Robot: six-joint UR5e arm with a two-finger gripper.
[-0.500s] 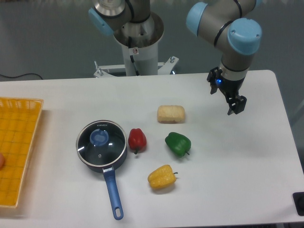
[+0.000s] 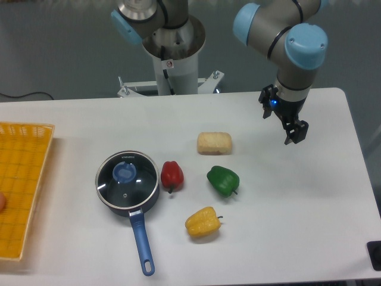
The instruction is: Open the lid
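**Lid on the pan, claw far away**

Camera view from above shows the lid (image 2: pixel 127 180) sitting closed on the dark saucepan (image 2: pixel 130 205) at the front left of the white table (image 2: pixel 309 202). Beside the pan are a red pepper (image 2: pixel 172 175), a green pepper (image 2: pixel 223 180), a yellow pepper (image 2: pixel 203 222) and a pale bread roll (image 2: pixel 214 143). The gripper (image 2: pixel 293 132) hangs above the right side of the table, well apart from the lid, holding nothing; I cannot tell how wide its fingers are. A yellow basket (image 2: pixel 24 196) is at the left edge.
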